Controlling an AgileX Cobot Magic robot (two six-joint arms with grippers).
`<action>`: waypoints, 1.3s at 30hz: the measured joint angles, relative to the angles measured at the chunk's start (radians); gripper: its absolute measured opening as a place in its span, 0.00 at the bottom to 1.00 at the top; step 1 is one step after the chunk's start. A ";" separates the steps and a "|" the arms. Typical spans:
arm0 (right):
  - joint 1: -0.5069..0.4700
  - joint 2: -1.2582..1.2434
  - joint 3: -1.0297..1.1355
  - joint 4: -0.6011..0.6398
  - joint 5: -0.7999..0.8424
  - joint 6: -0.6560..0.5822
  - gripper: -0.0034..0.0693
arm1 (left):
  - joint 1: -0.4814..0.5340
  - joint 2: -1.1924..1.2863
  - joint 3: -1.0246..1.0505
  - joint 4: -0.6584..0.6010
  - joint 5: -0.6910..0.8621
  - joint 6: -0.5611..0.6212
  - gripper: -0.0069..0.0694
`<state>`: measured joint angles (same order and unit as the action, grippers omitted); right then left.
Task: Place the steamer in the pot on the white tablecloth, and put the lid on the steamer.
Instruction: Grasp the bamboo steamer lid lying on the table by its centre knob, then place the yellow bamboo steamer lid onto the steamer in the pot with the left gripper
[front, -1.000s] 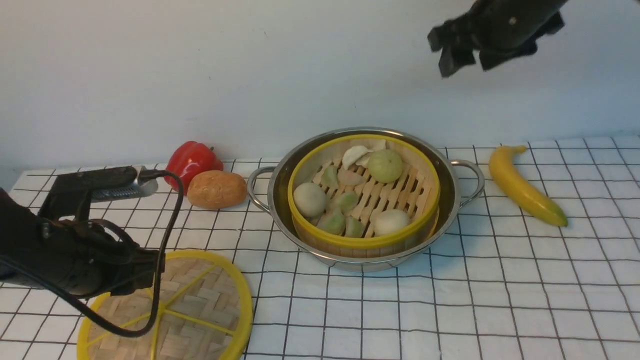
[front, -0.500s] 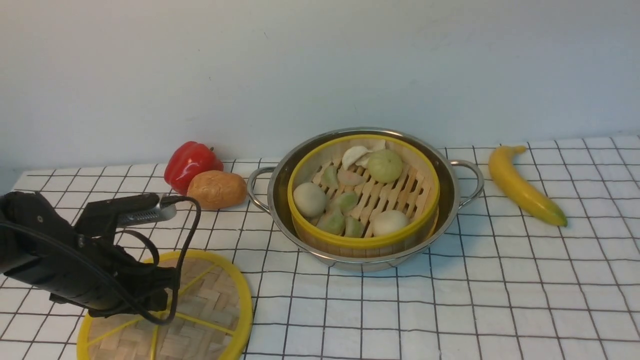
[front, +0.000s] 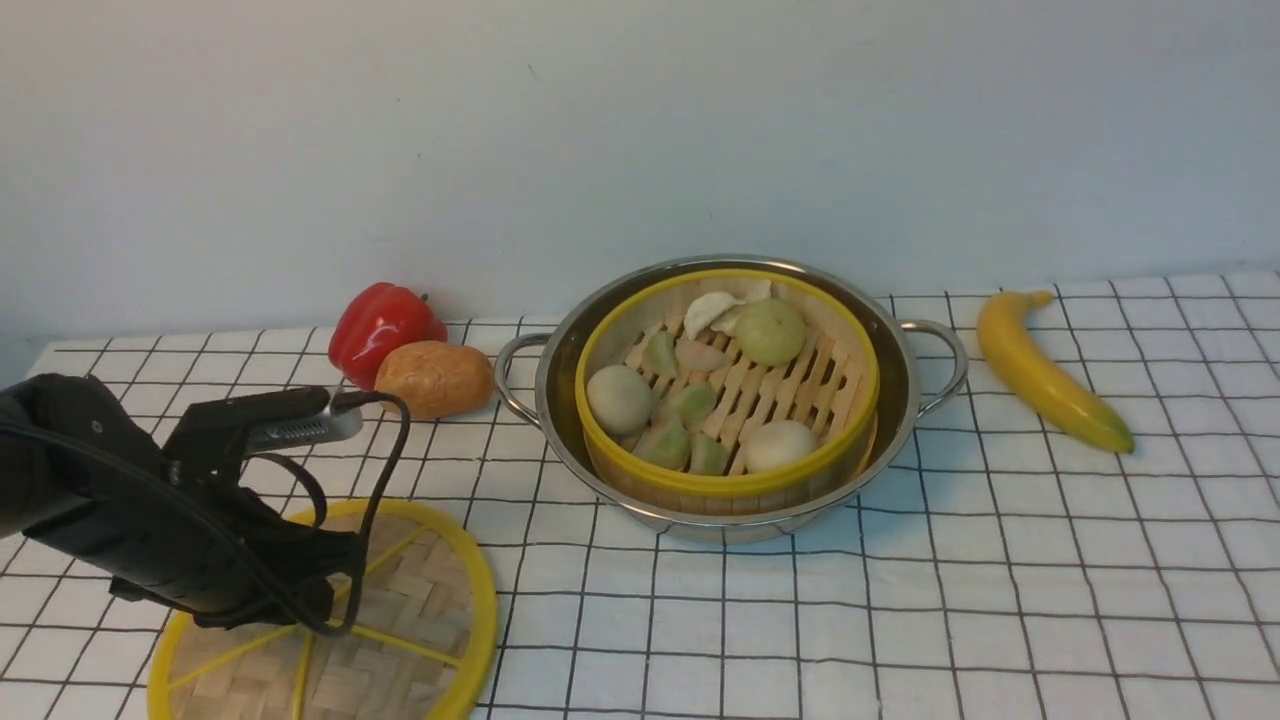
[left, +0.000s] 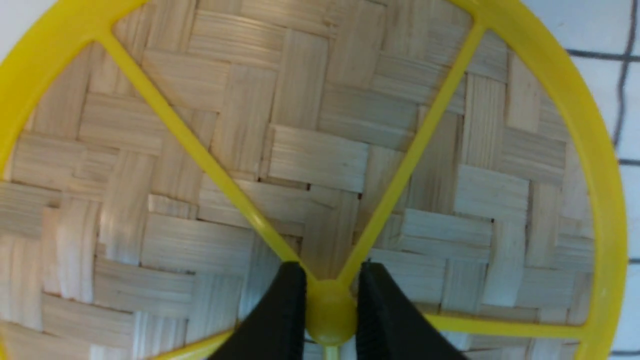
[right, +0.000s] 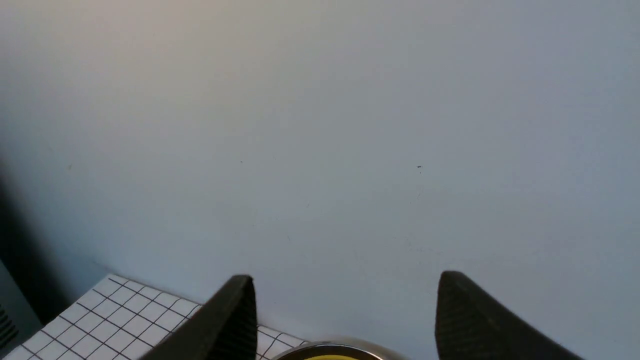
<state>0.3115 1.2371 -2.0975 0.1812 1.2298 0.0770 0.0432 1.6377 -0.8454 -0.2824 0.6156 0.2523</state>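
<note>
1. Broadly, the front view gives the layout: the pot (front: 897, 395) stands on the white tablecloth (front: 1000, 580) covering the worktop, and the steamer (front: 730, 488) sits inside it, loaded with buns and dumplings (front: 770, 332).
2. Only that view shows the lid (front: 430, 590) lying flat on the cloth at the near left, well apart from the pot, and not on the steamer.
3. It also shows a red pepper (front: 380, 325) and a potato (front: 435, 378) touching each other left of the pot, and a banana (front: 1050, 375) to its right.
4. From the front, the left arm (front: 120, 520) reaches over the lid and hides its own fingertips, so the grip cannot be read there.
5. Seen from the left wrist, the left end effector (left: 331, 272) is narrow, with a black finger pressed against each side of the lid's yellow centre hub (left: 330, 312).
6. Outside the front view entirely, the right end effector (right: 345, 300) appears only in its own wrist view, spread wide with nothing between the fingers, facing the wall (right: 320, 125) above the pot's rim.
</note>
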 joint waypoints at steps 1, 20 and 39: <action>0.000 -0.004 0.009 0.000 0.000 0.000 0.69 | 0.000 -0.005 -0.014 0.024 0.020 -0.006 0.24; 0.000 -0.221 0.333 -0.004 0.005 -0.001 0.69 | -0.348 0.107 -0.743 0.195 0.304 -0.156 0.24; 0.000 -0.322 0.378 -0.003 0.005 0.040 0.69 | -0.592 0.560 -1.233 0.340 0.431 -0.189 0.24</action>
<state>0.3115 0.9154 -1.7197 0.1781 1.2350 0.1173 -0.5489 2.1974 -2.0789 0.0571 1.0466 0.0637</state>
